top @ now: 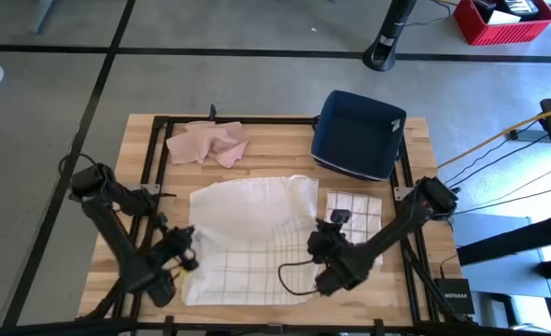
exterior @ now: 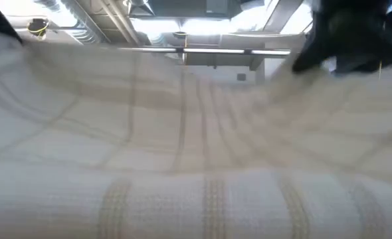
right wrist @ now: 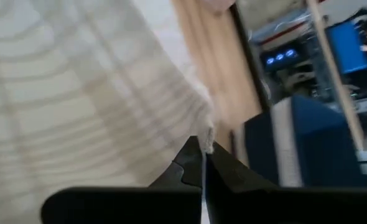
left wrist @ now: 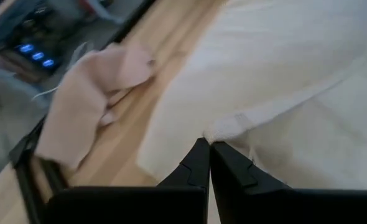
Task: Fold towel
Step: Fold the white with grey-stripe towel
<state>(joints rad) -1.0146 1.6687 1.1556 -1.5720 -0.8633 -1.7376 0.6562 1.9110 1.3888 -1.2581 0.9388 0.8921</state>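
the towel [top: 247, 238] is clamped at its edges by the left gripper [left wrist: 208, 149] and the right gripper [right wrist: 202, 149], lifted off the table [top: 275, 140].

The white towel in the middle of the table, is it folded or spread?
Partly folded: the white towel lies doubled, its plain underside over the checked side. Both grippers, left and right, pinch its edge.

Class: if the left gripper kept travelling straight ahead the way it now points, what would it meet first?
Probably more of the white towel whose edge the left gripper is shut on; the cloth fills the line ahead. The pink cloth lies off to one side, though depth is hard to judge.
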